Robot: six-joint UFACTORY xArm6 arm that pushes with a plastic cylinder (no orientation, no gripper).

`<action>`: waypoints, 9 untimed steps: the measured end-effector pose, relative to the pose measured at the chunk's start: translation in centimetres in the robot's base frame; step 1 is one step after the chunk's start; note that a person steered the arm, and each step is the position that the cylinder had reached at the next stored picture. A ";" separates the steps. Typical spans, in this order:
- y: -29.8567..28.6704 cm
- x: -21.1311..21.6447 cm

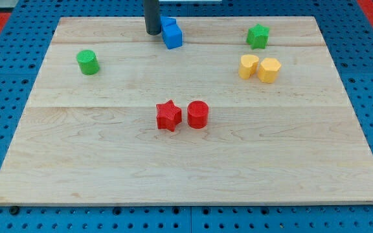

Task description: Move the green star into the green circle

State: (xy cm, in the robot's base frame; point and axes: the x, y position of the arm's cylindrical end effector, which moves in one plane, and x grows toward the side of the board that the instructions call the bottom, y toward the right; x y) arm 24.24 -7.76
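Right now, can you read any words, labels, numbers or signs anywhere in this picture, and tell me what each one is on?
None: no text, number or sign shows on the wooden board, the green star, the green circle, the other blocks, or the rod ending in my tip.

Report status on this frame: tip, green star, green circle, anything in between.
My tip at the view's top, touching the blue block. Green star top right, untouched. Green circle far left. Blue block near the straight path.
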 end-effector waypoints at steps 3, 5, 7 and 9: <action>6.5 5.8; 24.1 3.1; 30.5 3.1; 28.9 -1.1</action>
State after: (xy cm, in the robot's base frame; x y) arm 23.14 21.12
